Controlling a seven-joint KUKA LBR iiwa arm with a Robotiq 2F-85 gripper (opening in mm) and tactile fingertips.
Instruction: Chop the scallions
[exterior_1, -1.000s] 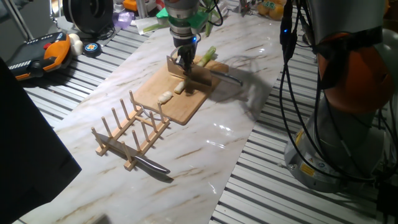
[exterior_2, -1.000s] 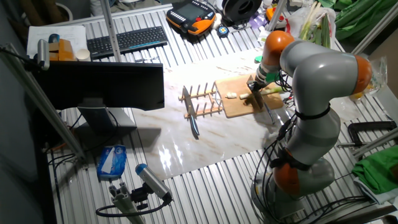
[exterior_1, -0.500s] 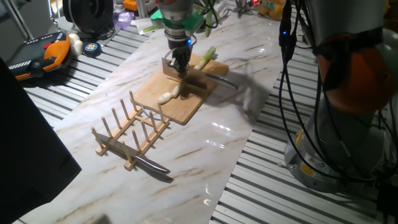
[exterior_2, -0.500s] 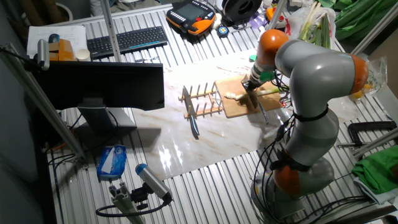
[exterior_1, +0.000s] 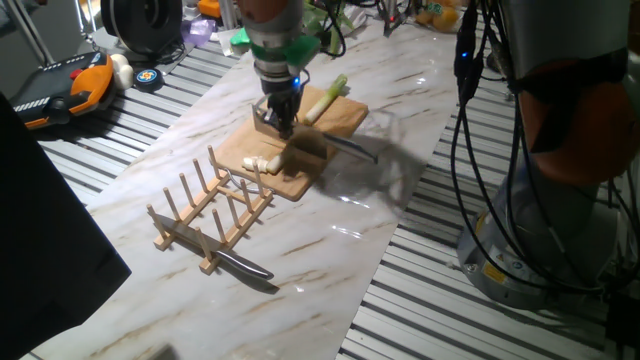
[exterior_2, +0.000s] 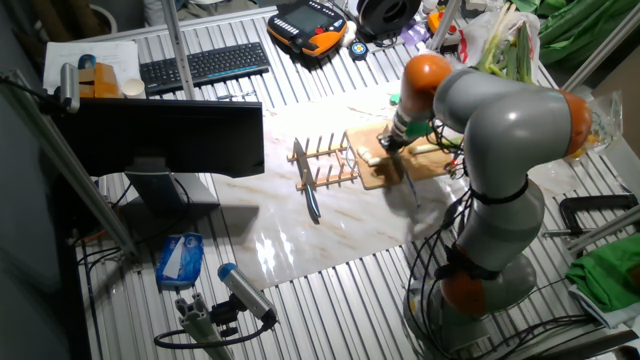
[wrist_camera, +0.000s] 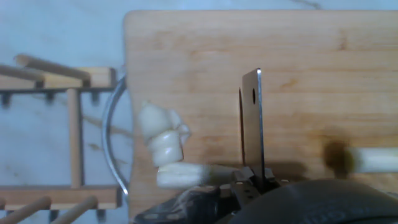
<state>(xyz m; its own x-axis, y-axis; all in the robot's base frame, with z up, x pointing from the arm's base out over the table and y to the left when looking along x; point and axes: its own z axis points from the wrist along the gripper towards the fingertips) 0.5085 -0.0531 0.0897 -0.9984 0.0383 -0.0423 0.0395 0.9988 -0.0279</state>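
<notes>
White scallions (wrist_camera: 163, 149) pieces beside knife-clamping tool (exterior_1: 277, 122) sit at cutting board (wrist_camera: 323, 74) edge; a nudge spills them.

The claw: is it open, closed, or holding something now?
The claw: closed on the knife, its blade upright on the cutting board.
</notes>
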